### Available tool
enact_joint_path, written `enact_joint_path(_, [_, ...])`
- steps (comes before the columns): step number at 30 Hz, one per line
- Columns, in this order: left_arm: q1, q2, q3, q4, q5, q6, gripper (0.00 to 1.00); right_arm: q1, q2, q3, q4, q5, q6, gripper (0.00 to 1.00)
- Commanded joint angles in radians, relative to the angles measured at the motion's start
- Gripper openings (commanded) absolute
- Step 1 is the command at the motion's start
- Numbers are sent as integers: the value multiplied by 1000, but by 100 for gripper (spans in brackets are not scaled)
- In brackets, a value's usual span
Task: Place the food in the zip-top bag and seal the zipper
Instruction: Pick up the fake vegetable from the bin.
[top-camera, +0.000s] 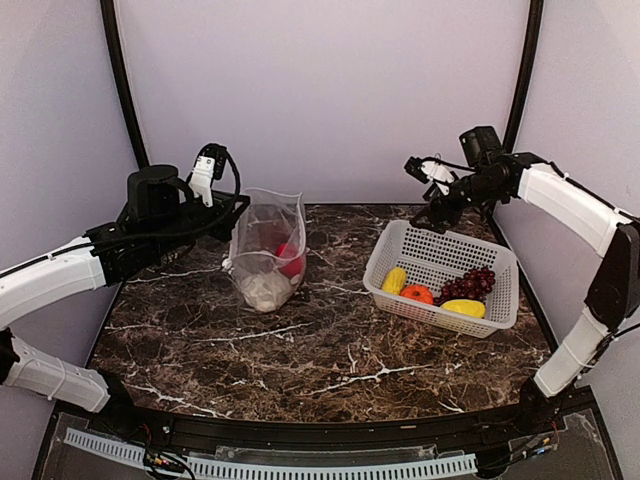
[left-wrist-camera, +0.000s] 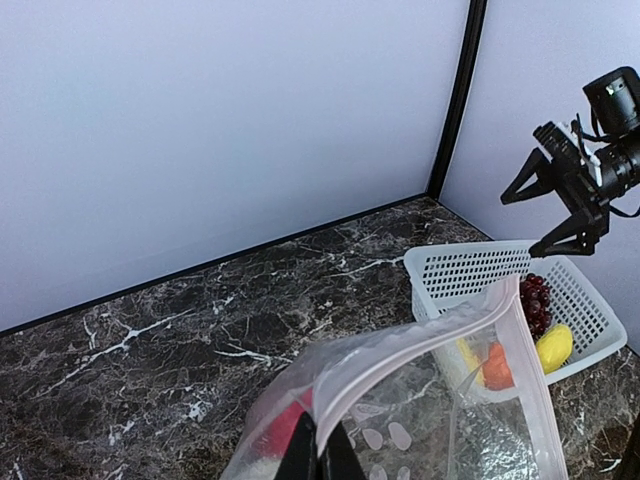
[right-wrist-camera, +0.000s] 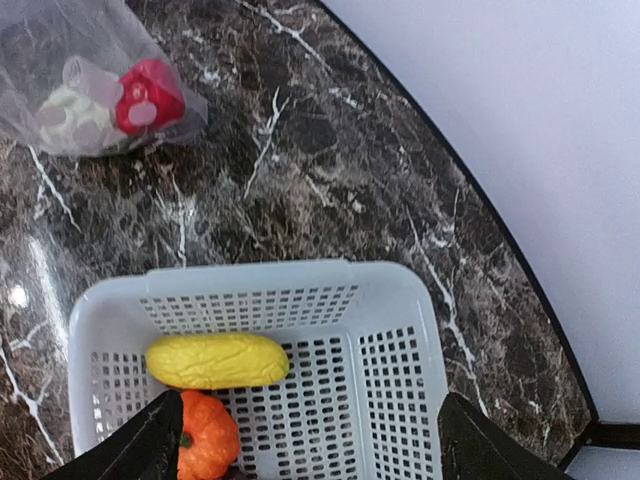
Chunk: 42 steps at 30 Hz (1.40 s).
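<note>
Zip-top bag (top-camera: 268, 250) left of centre, mouth up, left gripper (top-camera: 237, 205) clamped on its rim; basket (top-camera: 400, 240) at right. Left wrist: zipper (left-wrist-camera: 430, 340) gapes open. Right wrist: right gripper (right-wrist-camera: 310, 420) spread wide over basket, yellow piece (right-wrist-camera: 217, 360) lower left, long axis across frame.

I count two robot arms (top-camera: 60, 275) (top-camera: 575, 205), one clear zip-top bag (top-camera: 268, 235) and one white basket (top-camera: 455, 237). Six pieces of food: two yellow pieces (top-camera: 395, 280) (top-camera: 463, 308), one orange-red round one (top-camera: 416, 294), one bunch of grapes (top-camera: 470, 284), one red pepper (top-camera: 290, 260), one cabbage (top-camera: 265, 290).
</note>
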Motion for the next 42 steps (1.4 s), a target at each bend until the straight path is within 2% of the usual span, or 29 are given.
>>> enact_joint_path(1, [4,-1,3,16,-7,2,1,-31,-38,-112,-39,15,-15,82])
enact_joint_path(10, [4,5,4,11,2,-6,1,-46,-92,-246,-101,49,-35,75])
enact_joint_path(23, [4,3,6,6,-5,-3,1,-44,-2,-235,-168,58,-55,71])
enact_joint_path(39, [4,4,6,6,-7,-2,1,-2,148,-205,-153,70,-13,80])
enact_joint_path(41, [4,3,6,6,-6,-1,1,8,160,-202,-150,64,-8,84])
enact_joint_path(42, [4,3,6,6,-5,-1,1,11,163,-201,-147,60,-2,88])
